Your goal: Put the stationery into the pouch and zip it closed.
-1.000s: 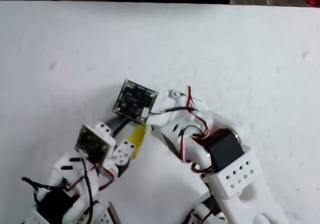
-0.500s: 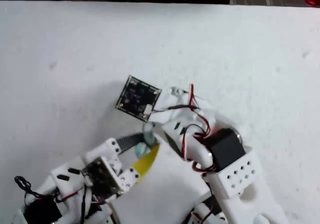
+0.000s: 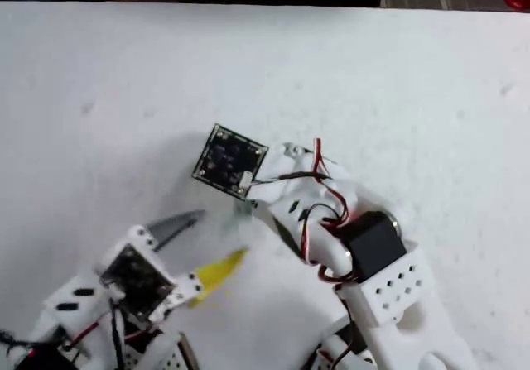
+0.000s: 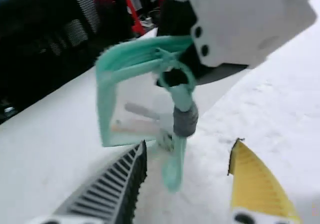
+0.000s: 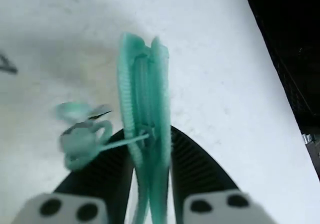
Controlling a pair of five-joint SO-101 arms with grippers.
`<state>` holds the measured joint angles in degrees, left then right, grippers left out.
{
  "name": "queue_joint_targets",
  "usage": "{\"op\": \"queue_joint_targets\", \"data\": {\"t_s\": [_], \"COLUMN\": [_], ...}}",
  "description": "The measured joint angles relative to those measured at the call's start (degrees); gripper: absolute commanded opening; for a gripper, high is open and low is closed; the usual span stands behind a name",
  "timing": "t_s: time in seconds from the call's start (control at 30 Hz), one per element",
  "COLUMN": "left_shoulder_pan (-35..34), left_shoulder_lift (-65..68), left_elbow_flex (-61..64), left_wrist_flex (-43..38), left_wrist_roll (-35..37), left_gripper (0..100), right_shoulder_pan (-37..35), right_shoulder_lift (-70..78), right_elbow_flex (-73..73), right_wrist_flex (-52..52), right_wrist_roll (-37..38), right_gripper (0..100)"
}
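The white worktop [image 3: 373,72] stretched broad beyond the pouch [image 4: 130,108], a long way short of its far edge and the dark room behind. The right gripper [image 5: 148,134] kept the pouch's teal rim clenched in its jaws. Just beside the pouch hung the left gripper [image 4: 189,145], jaws released either side of the dangling zip pull [image 4: 184,119]. Stationery [image 4: 140,111] showed inside. I feared a crooked tug would wrench the pouch loose.
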<state>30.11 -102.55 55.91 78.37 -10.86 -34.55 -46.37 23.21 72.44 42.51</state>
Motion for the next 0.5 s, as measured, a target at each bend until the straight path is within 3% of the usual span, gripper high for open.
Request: {"op": "queue_joint_targets", "data": {"t_s": [0.2,0.33,0.5], "left_shoulder_pan": [-13.1,-14.0,-13.5], "left_shoulder_lift": [0.0,0.0,0.0], "left_elbow_flex": [-2.2,-0.3,3.6], "left_wrist_flex": [0.1,-1.3,-5.9], "left_wrist_roll": [-8.0,-10.1,-10.3], "left_gripper": [28,28,28], "right_shoulder_pan": [0.0,-0.9,-6.9], "right_shoulder_lift": [-1.3,-4.2,-6.1], "right_elbow_flex": [-0.2,-1.7,-6.1], "right_wrist_flex": [3.7,6.3,15.6], "right_wrist_roll": [8.3,10.6,19.5], "right_gripper": [1.5,1.5,1.5]}}
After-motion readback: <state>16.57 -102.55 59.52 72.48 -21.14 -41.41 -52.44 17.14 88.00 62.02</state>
